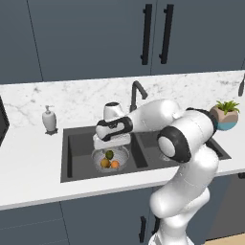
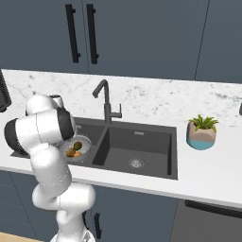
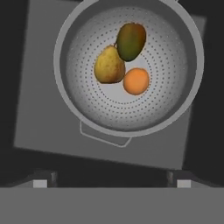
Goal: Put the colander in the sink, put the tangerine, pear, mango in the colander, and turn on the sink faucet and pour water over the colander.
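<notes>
A matt perforated metal colander (image 3: 129,111) sat in a dull charcoal sink (image 1: 76,153); plain white counter (image 1: 28,167) looked smooth.

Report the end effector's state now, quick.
End effector: open, holding nothing, above the colander with the fruit in it.

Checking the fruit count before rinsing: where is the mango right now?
The mango lies inside the colander in the sink's left basin, touching the pear, with the tangerine just beside them.
</notes>
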